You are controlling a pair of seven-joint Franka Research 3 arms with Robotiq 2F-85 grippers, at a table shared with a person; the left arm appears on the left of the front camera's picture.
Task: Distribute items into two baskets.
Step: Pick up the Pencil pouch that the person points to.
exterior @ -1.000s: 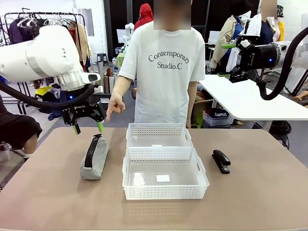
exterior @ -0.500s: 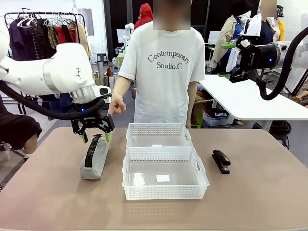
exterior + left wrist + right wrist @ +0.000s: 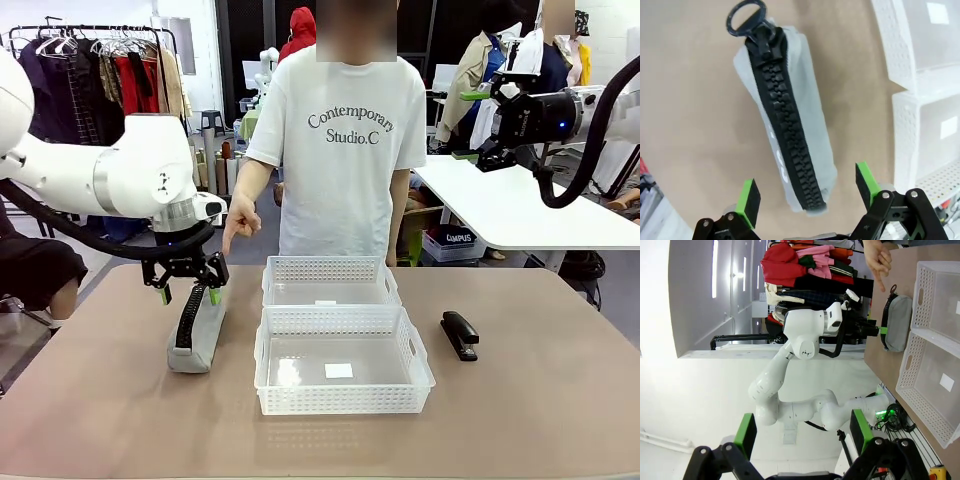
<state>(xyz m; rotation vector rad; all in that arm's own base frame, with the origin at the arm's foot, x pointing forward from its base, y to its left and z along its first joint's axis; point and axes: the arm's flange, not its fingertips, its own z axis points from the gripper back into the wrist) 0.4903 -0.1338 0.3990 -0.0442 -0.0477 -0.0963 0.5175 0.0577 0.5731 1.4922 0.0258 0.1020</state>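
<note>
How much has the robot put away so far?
Nothing is done yet: the far basket and the near basket are both empty. In hand: the left gripper hangs open over the far end of the grey pouch, not closed on it. Left to do: the pouch, and the black stapler lying on the table right of the baskets. The right gripper is open, raised far off.

Bright even indoor light; soft shadows on table [image 3: 520,400]; pouch [image 3: 810,125] sharp; right wrist view blown-out white, edges warped
</note>
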